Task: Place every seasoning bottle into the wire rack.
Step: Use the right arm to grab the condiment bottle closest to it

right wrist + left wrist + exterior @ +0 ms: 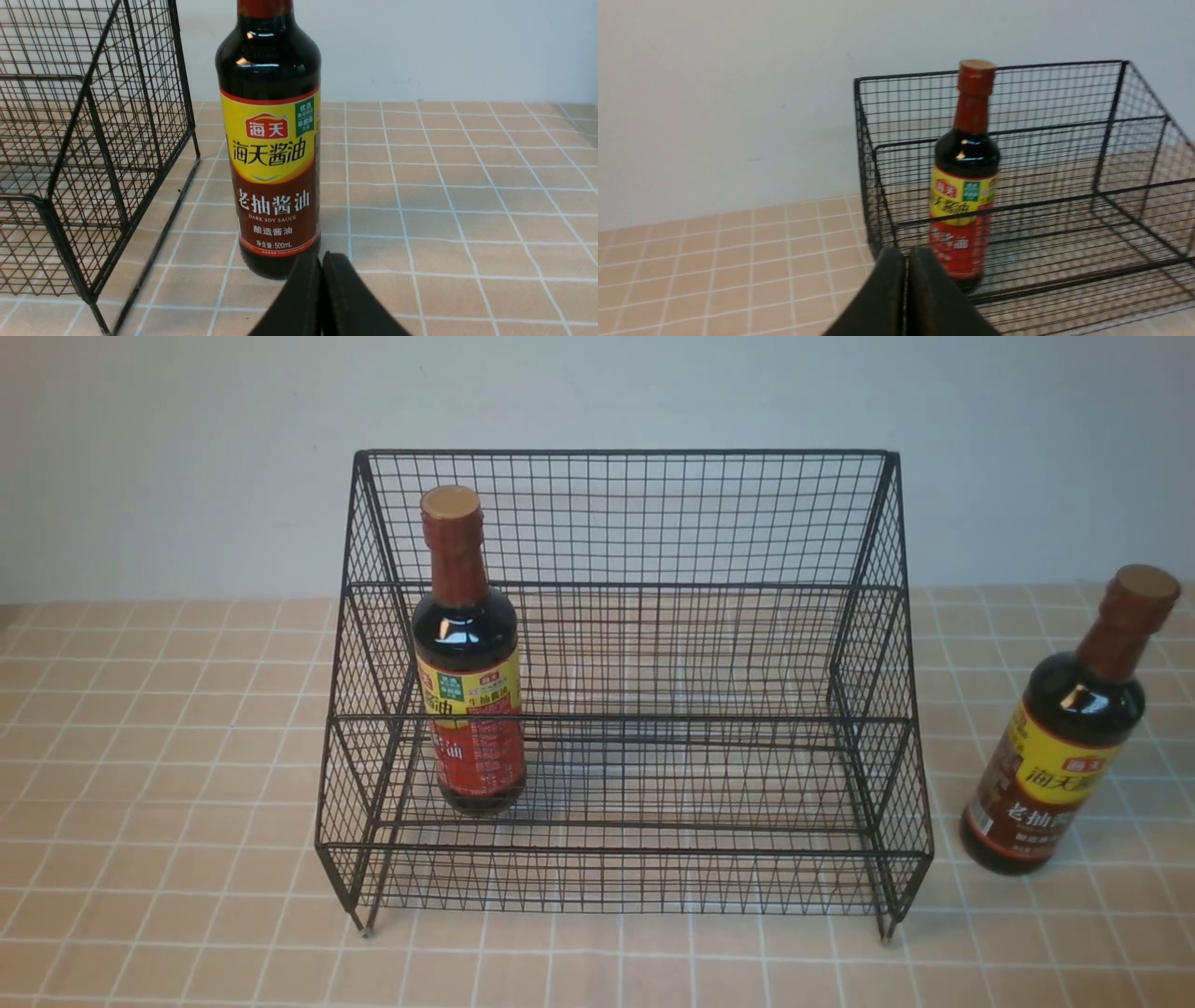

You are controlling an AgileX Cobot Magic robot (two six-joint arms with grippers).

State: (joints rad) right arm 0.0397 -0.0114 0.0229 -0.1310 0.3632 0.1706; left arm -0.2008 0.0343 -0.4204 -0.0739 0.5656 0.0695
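Left claw [906, 255] and right claw [322, 259] clenched empty, no grasp begun; red-label bottle [470, 709] stowed upright in wire rack [653, 523], middle tier, 9 o'clock; brown-label bottle [1060, 756] outside on worktop [140, 803], rack's 3 o'clock, awaiting pickup.

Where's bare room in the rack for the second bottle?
Inside the wire rack, the middle level is bare from the red-label bottle across to the right side wall; the step behind looks bare too. Tight: the left corner around that bottle. Outside, the brown-label bottle stands near its right side.
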